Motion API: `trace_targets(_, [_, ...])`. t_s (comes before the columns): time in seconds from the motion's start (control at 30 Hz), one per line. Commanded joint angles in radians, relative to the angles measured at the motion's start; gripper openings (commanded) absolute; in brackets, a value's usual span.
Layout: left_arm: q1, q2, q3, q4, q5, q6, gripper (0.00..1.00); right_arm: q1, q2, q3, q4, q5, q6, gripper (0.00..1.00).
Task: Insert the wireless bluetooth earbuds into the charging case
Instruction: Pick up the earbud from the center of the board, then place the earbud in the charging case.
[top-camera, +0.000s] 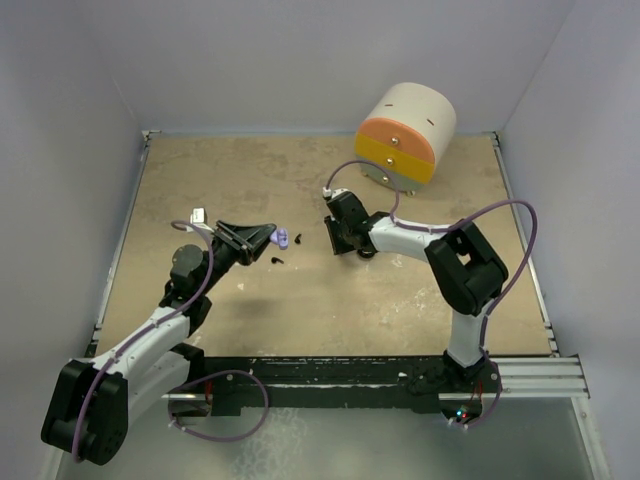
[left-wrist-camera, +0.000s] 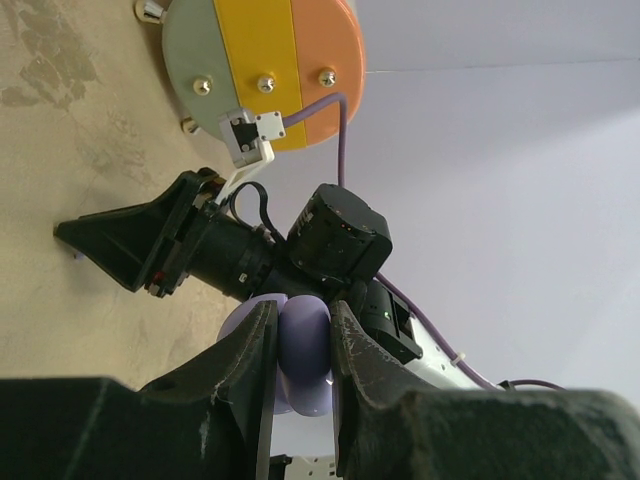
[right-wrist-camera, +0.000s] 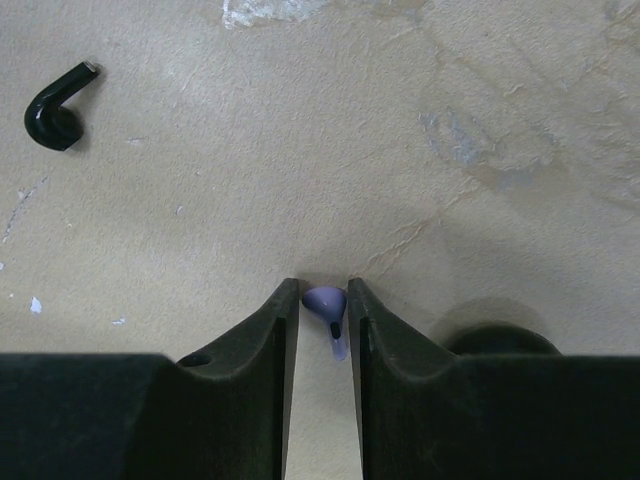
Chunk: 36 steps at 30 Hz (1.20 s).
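Lavender earbud (right-wrist-camera: 323, 299) is about to be pinched at the tips of the right claw (right-wrist-camera: 324, 292); the left claw (left-wrist-camera: 302, 318) clamps the lavender case (left-wrist-camera: 303, 355). Such a shallow pinch may let the earbud twist or drop.

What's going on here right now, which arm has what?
The left gripper is clamped on the lavender case, holding it close to the other arm near the middle of the table. The right gripper is closing on a lavender earbud between its fingertips, low over the table. That earbud is not yet in the case. A black earbud lies loose on the table nearby.
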Motion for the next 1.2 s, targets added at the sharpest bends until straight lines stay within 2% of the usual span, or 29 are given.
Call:
trace_targets(0.0, [0.010, -0.005, -0.002, 0.066, -0.003, -0.007, 0.00, 0.010, 0.041, 0.007, -0.102, 0.032, 0.022, 0.28])
trace_targets(0.13, [0.011, -0.003, -0.003, 0.067, -0.003, -0.009, 0.00, 0.011, 0.040, 0.014, -0.113, 0.042, 0.026, 0.23])
trace_targets(0.27, [0.011, 0.000, 0.000, 0.066, -0.002, -0.007, 0.00, 0.012, 0.031, 0.026, -0.120, 0.054, 0.028, 0.08])
trace_targets(0.4, [0.010, 0.001, 0.007, 0.061, -0.002, -0.006, 0.00, 0.010, -0.033, 0.028, -0.080, 0.032, 0.024, 0.00])
trace_targets(0.53, [0.010, 0.014, 0.020, 0.053, -0.002, 0.000, 0.00, 0.011, -0.162, -0.003, 0.076, -0.060, -0.009, 0.00])
trace_targets(0.77, [0.008, 0.073, 0.080, 0.048, 0.001, 0.010, 0.00, 0.011, -0.351, -0.051, 0.288, -0.093, -0.033, 0.00])
trace_targets(0.8, [0.004, 0.106, 0.103, 0.046, 0.001, 0.010, 0.00, 0.011, -0.426, -0.092, 0.385, -0.092, -0.069, 0.00])
trace_targets(0.93, [-0.018, 0.175, 0.133, 0.086, -0.007, -0.016, 0.00, 0.011, -0.531, -0.166, 0.554, -0.151, -0.085, 0.00])
trace_targets(1.17, [-0.087, 0.321, 0.222, 0.173, -0.022, -0.066, 0.00, 0.012, -0.564, -0.184, 0.622, -0.232, -0.114, 0.00])
